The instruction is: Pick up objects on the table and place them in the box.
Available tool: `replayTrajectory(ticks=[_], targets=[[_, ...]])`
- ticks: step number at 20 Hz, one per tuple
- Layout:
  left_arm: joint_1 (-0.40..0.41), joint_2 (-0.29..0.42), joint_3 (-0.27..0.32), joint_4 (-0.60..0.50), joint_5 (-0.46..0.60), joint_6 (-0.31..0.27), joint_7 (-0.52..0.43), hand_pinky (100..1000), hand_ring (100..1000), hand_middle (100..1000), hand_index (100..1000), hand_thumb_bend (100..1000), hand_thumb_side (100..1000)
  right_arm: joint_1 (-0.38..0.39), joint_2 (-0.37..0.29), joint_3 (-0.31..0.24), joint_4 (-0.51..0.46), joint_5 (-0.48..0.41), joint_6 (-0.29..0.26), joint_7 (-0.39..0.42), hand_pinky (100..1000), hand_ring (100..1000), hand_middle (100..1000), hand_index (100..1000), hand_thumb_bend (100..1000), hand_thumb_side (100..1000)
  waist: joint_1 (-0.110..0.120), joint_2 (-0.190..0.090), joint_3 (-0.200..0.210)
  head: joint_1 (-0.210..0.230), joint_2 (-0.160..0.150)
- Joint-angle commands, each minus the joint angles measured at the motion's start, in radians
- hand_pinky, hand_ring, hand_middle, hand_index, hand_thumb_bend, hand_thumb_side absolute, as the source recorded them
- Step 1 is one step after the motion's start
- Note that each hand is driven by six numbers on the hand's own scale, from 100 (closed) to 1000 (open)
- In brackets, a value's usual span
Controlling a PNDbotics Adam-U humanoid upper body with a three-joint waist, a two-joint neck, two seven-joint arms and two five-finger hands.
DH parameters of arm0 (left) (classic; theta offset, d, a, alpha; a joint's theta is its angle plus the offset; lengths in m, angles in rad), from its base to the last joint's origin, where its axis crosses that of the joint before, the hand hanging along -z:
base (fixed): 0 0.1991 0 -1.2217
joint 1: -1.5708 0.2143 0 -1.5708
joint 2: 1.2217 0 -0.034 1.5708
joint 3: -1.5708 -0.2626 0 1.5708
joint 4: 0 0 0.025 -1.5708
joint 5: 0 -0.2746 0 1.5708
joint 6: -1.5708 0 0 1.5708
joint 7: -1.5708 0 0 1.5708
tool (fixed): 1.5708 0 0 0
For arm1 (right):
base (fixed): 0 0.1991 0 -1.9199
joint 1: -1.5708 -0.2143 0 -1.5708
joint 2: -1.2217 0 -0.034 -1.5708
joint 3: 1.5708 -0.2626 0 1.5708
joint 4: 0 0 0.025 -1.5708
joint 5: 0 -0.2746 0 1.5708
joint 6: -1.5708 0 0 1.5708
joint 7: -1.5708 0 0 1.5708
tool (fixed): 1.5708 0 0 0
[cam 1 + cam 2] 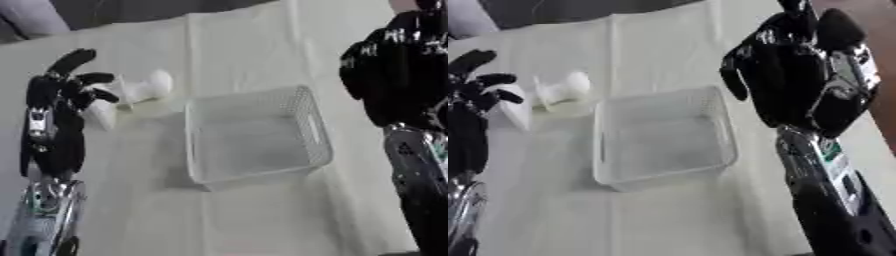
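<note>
Two white objects (144, 89) beside clear mesh box (254, 135) — left hand (61, 92) fingers spread, right hand (789, 75) curled, empty.

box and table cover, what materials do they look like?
Box: looks like translucent whitish plastic, sides with a fine perforated pattern and a slot handle, matte. Table cover: probably cloth or thin sheet, pale and dull, with straight fold creases running across it.
</note>
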Motion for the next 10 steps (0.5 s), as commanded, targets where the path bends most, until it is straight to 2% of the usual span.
replayTrajectory(ticks=[1, 4, 10], targets=[[-0.009, 0.003, 0.006, -0.017, 0.003, -0.002, -0.001, 474, 666, 778, 838, 321, 982, -0.015, -0.006, -0.007, -0.023, 0.005, 0.0, -0.001, 146, 100, 100, 888, 100, 891, -0.005, -0.009, 0.001, 0.052, -0.003], [-0.01, 0.007, 0.004, -0.018, 0.003, -0.002, -0.002, 474, 666, 778, 839, 319, 982, -0.016, -0.008, -0.005, -0.024, 0.006, 0.001, 0.0, 147, 100, 100, 879, 100, 886, -0.005, -0.007, 0.002, 0.101, -0.003], [-0.011, 0.014, 0.003, -0.016, 0.001, -0.001, -0.002, 473, 683, 782, 837, 317, 983, -0.016, -0.011, -0.002, -0.025, 0.006, 0.006, 0.007, 141, 100, 100, 864, 100, 877, -0.004, -0.003, 0.003, 0.144, -0.003]])
